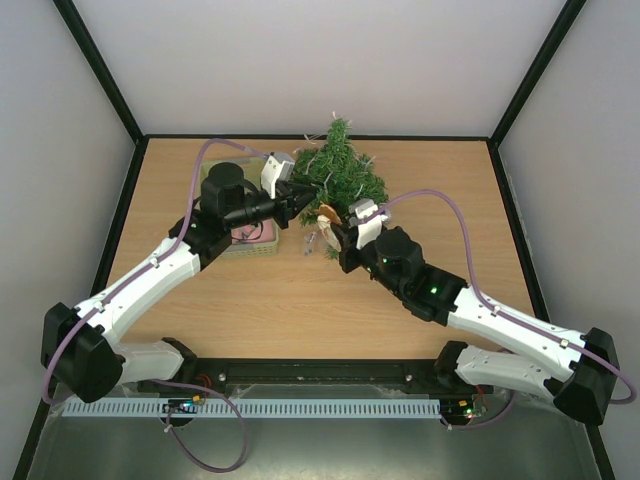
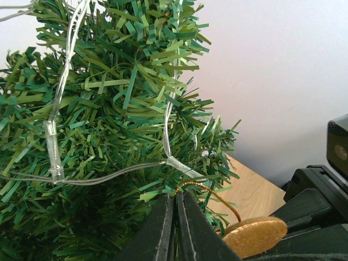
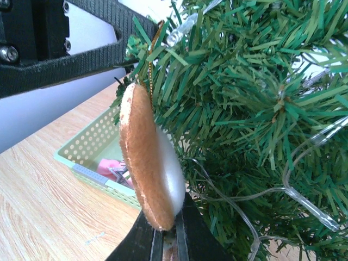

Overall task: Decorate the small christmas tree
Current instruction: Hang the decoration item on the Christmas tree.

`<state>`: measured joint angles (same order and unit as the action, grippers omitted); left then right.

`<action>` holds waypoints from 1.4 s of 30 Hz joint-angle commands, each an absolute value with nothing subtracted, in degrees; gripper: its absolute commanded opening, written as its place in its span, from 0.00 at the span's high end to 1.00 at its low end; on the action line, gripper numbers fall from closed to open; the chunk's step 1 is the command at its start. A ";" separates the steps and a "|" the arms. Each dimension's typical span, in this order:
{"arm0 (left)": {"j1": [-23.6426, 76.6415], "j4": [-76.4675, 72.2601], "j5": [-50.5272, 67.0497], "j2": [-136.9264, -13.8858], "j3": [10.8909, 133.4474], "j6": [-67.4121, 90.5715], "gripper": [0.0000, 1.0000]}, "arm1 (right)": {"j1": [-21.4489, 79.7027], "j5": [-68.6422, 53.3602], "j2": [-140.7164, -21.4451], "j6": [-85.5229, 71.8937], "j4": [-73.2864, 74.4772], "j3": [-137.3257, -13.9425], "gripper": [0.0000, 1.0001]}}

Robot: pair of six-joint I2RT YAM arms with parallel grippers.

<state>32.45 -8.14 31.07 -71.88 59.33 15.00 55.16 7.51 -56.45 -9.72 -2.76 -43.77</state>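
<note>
The small christmas tree stands at the back middle of the table, with a clear string of lights wound through its branches. A flat round tan felt ornament with a white face hangs against its near side. My left gripper is shut on the ornament's gold cord loop at the branch tips. My right gripper is shut on the disc's lower edge, holding it upright. In the top view both grippers meet at the ornament.
A pale green perforated basket sits left of the tree under my left arm, with pink and silvery pieces inside. A small clear item lies on the wood in front of the tree. White walls enclose the table.
</note>
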 commanded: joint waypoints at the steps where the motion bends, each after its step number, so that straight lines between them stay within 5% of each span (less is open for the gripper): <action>1: 32.17 -8.50 32.21 -72.07 61.22 14.09 0.94 | 55.36 8.12 -57.23 -10.74 -0.71 -44.34 0.98; 21: 32.09 -9.05 33.58 -71.84 60.97 15.32 0.89 | 55.28 3.46 -53.54 -12.56 2.49 -45.01 0.73; 29: 32.09 -8.13 32.43 -71.29 61.07 14.87 0.82 | 55.31 0.36 -53.86 -15.22 -1.60 -41.63 0.78; 42: 32.14 -7.59 31.58 -71.99 61.26 14.94 0.85 | 55.32 -2.55 -55.45 -20.82 -9.84 -38.00 0.91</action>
